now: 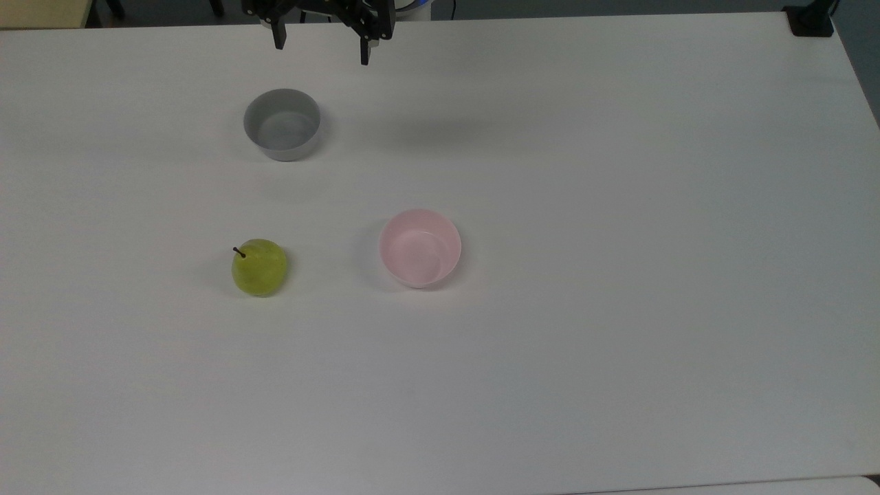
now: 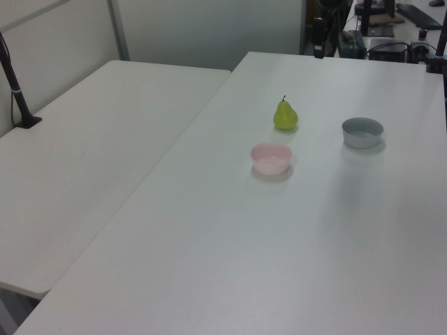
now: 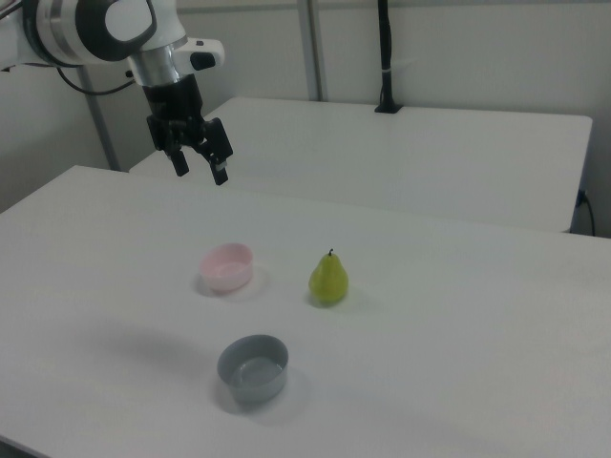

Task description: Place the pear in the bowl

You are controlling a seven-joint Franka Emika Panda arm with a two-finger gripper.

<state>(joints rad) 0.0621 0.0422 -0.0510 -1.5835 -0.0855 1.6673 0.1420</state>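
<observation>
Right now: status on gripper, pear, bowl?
Gripper open, high above the table, holding nothing. Pear upright on the table, apart from the pink bowl, which is empty. Grey bowl off to the side, not between them.

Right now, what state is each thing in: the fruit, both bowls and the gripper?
pear: upright on the table, stem up, untouched.
pink bowl: upright, empty.
grey bowl: upright, empty.
gripper: open, holding nothing, raised above the table.
</observation>
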